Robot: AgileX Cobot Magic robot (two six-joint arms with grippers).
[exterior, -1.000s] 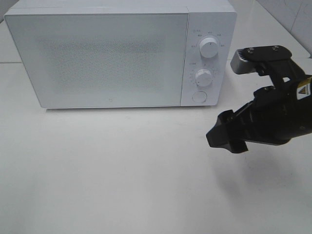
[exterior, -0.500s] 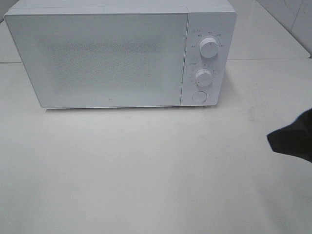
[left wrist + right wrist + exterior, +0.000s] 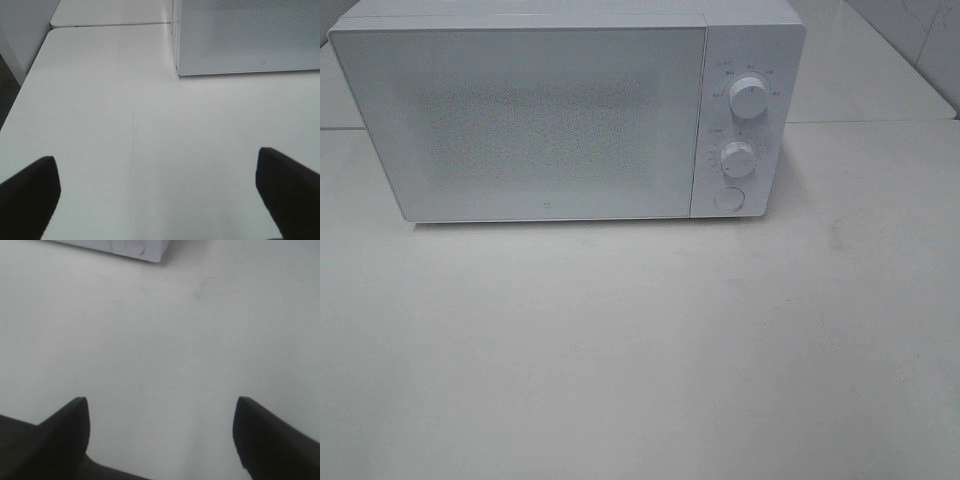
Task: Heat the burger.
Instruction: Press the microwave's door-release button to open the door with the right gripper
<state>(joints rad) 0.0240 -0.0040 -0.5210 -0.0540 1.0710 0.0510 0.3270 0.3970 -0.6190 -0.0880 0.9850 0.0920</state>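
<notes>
The burger is not in view in any frame. A white microwave (image 3: pixel 570 110) stands at the back of the table with its door shut, and it has two knobs (image 3: pixel 748 98) and a round button on its right panel. Neither arm shows in the exterior high view. In the left wrist view my left gripper (image 3: pixel 157 192) is open and empty above the bare table, with the microwave's front corner (image 3: pixel 240 40) ahead. In the right wrist view my right gripper (image 3: pixel 160 432) is open and empty above the table, with the microwave's lower corner (image 3: pixel 135 247) far ahead.
The white table (image 3: pixel 620 350) stretches in front of the microwave. Its left edge (image 3: pixel 20 90) drops off to a dark floor in the left wrist view. A seam between table tops runs behind the microwave.
My right arm has drawn back to the right and left the exterior high view. The microwave has not moved.
</notes>
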